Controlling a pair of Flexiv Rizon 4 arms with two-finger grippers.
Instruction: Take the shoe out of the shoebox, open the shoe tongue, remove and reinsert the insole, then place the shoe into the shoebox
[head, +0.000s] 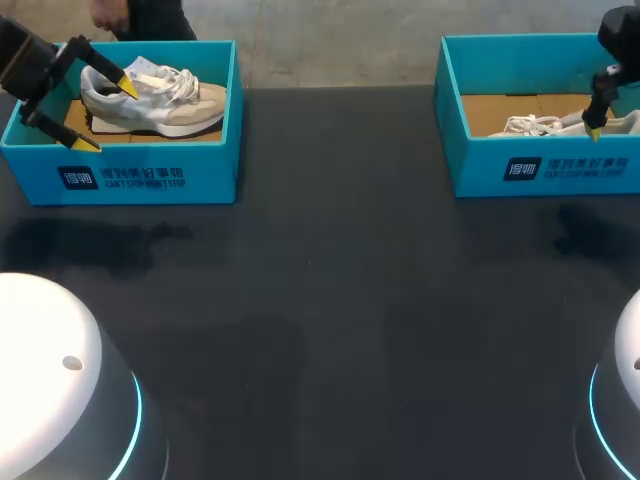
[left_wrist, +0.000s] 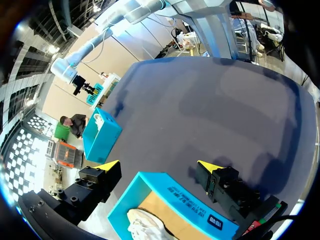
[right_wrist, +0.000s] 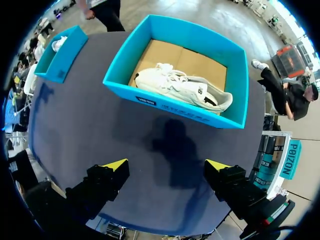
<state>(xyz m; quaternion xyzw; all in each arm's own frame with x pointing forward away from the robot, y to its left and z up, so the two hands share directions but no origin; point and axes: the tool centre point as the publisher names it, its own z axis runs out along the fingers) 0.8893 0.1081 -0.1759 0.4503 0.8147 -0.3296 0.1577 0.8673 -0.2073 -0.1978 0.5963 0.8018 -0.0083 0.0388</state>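
Dark tabletop (head: 330, 300) | left shoebox (head: 150, 175) holds a shoe (head: 155, 100), right shoebox (right_wrist: 170, 107) holds another | left gripper (head: 105, 113) wide open over the left shoebox's near corner, right gripper (right_wrist: 166, 165) wide open, empty | risk: 1 finger catches the wall, dragging the box instead of the shoe.

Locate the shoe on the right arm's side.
In the head view, the white shoe lies inside the blue shoebox at the table's far right. In the right wrist view it sits ahead of the open right tool, not touched.
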